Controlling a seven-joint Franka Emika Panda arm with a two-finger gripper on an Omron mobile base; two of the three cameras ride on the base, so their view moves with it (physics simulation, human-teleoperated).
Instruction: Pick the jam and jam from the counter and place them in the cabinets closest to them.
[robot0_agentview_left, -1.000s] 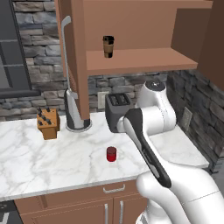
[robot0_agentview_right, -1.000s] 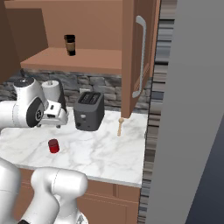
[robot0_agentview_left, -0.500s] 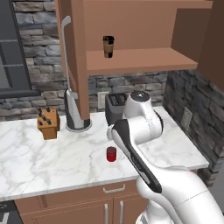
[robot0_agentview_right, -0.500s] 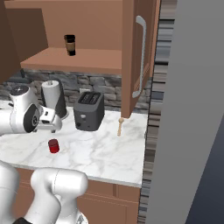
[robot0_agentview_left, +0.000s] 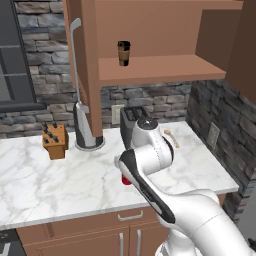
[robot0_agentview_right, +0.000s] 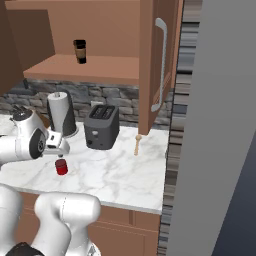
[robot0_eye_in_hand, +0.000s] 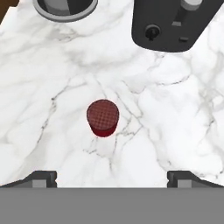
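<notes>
At the far left of the marble counter (robot0_agentview_left: 45, 180) a wooden knife block (robot0_agentview_left: 55, 141) is seen, and just to its right a paper towel holder (robot0_agentview_left: 86, 127) stands beside the open cabinet door (robot0_agentview_left: 82, 60). On the cabinet (robot0_agentview_left: 155, 67) shelf above, a dark brown cup (robot0_agentview_left: 123, 53) is placed upright. Further right, the dark toaster (robot0_agentview_right: 102, 126) is set against the stone wall, and a small wooden utensil (robot0_agentview_right: 136, 144) lies on the counter beyond it.

The dark red jam (robot0_eye_in_hand: 103, 117) is found upright on the open counter, in front of the toaster and well apart from it. In the hand view it is framed a little left of centre. The gripper (robot0_eye_in_hand: 112, 177) is held above the jar, pointing down at it; its fingers are spread wide apart, with nothing between them.

The step in hand is judged to be the approach to the first jar, not yet grasped. For the next move, the hand should be shifted slightly so the jar is centred between the fingers, lowered around its sides and closed; a lift to the open cabinet shelf above would then be called for.
</notes>
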